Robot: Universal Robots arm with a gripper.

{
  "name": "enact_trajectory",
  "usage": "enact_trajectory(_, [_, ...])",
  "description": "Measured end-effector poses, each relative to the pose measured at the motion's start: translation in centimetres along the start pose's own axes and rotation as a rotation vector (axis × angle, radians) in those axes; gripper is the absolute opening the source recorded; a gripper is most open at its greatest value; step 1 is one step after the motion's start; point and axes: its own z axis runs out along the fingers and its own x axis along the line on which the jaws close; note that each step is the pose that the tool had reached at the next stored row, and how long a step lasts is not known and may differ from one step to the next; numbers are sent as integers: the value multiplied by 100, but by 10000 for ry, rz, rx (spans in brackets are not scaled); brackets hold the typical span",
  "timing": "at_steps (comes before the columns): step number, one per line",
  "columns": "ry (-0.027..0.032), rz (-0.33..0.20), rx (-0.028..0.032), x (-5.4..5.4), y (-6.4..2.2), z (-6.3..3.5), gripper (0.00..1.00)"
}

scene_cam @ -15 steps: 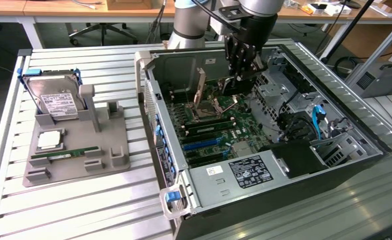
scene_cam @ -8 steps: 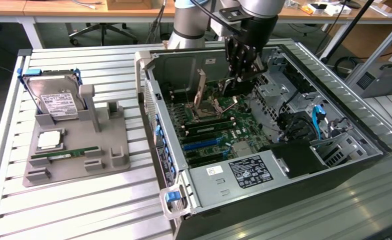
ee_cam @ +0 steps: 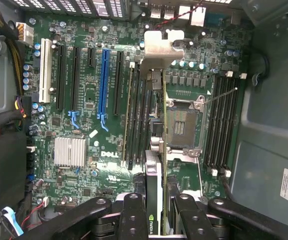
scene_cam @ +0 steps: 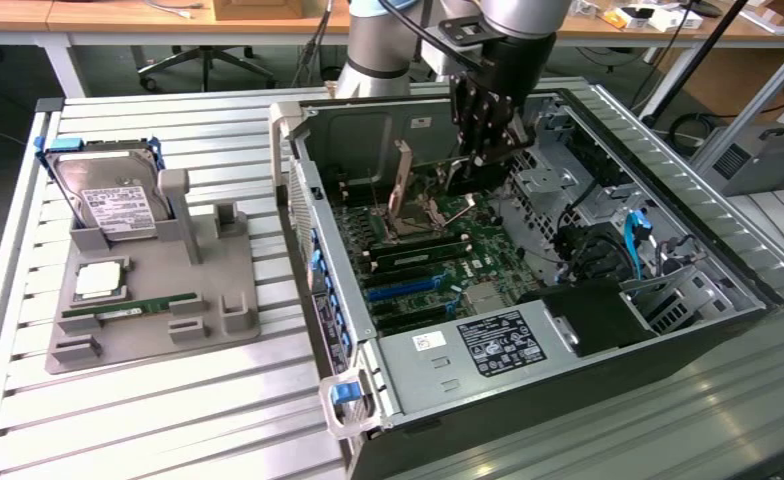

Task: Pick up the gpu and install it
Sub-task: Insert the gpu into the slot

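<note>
End effector (ee_cam: 157,212) over the motherboard (ee_cam: 89,165) — card in grasp
Clenched on the gpu (ee_cam: 152,172), held edge-on inside the open computer case (scene_cam: 365,130).

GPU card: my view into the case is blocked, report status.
Gripper shut on thin dark GPU card with silvery bracket. Card hangs edge-on over black memory slots beside open silver CPU socket, not seated. No cables seen under it.

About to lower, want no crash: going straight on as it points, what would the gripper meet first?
The graphics card in the gripper leads and would likely land on the memory slots beside the processor socket; depth is unclear.
</note>
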Motion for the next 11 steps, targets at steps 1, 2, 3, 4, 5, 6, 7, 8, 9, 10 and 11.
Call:
enact_trajectory(1, [0,0,0,3,0,3,27])
enact_trajectory(2, [0,0,0,4,1,5,27])
enact_trajectory(3, [1,0,0,5,1,6,27])
enact_trajectory(4, [-1,0,1,7,1,8,27])
enact_trajectory(5, [0,0,1,8,1,9,27])
enact_trajectory(6, [0,0,0,9,1,10,27])
enact_trajectory(7, [1,0,0,10,2,11,27])
enact_trajectory(8, [1,0,0,11,2,12,27])
enact_trajectory(9, [1,0,0,13,2,13,27])
enact_trajectory(10, [1,0,0,14,2,15,27])
enact_trajectory(11, [0,0,0,14,2,17,27])
